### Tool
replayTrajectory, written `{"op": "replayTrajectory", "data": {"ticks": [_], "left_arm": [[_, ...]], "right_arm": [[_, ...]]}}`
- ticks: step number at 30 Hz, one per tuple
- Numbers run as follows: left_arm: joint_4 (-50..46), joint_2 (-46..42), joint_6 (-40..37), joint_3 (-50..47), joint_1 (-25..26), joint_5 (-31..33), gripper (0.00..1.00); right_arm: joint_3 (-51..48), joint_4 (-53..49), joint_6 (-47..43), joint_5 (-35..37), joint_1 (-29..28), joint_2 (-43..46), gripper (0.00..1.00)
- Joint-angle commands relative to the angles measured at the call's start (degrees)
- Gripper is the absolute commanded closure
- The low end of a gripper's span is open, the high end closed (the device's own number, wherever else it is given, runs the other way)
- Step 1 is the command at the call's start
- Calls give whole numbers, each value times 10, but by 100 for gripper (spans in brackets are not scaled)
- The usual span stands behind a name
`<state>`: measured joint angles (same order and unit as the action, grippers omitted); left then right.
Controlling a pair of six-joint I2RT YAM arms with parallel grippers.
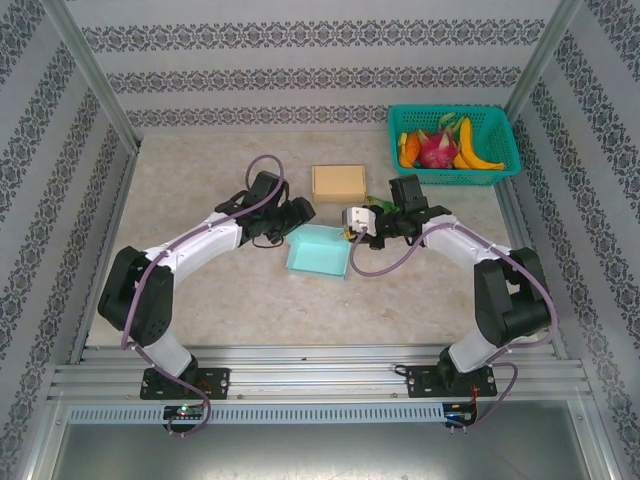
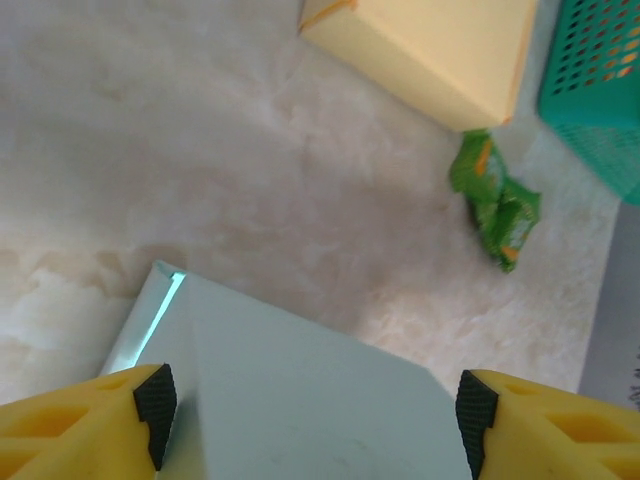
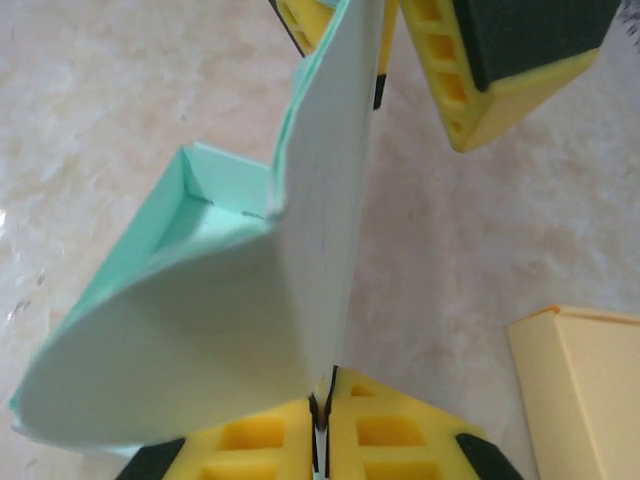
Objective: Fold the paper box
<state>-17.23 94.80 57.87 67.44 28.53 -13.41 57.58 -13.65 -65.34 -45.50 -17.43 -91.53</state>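
The top external camera looked down from high behind the near edge, taking in the whole counter (image 1: 250, 300) from afar. The left wrist camera hung close over the paper box (image 2: 300, 400), facing the tan box (image 2: 430, 50) at upper right of its frame. The right wrist camera, nearer still behind the right pincer (image 3: 320, 440), shared both boxes with it.

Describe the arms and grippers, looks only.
Left arm and right arm match: white links, black joints and bases, a purple cable looping loose along each. Left gripper and right gripper have yellow fingers with hollow ribbed cells and black pads. No markings legible.
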Motion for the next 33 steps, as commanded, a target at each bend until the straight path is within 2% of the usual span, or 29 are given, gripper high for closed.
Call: {"op": "replayTrajectory", "data": {"ticks": [1,11,18,22,26,31,33], "left_arm": [[25,6,13,-15,15,10,25],[35,-15,38,-52,46,73,29],[34,-25,45,-79,60,105,29],[31,-29,48,-89,64,115,30],[27,-40,51,-98,69,130,30],[25,-47,53,-106,77,149,29],[27,-48,53,-109,81,153,29]], "right_arm": [[31,-92,-40,48,-5,-10,85],[33,-184,-62,162,-12,16,59],[6,-183,-46,209,-12,78,51],[-18,-143,3,219,-11,123,46],[-27,-75,167,252,-17,161,47],[6,-18,509,373,-51,163,51],[23,-37,644,433,-73,155,46]]}}
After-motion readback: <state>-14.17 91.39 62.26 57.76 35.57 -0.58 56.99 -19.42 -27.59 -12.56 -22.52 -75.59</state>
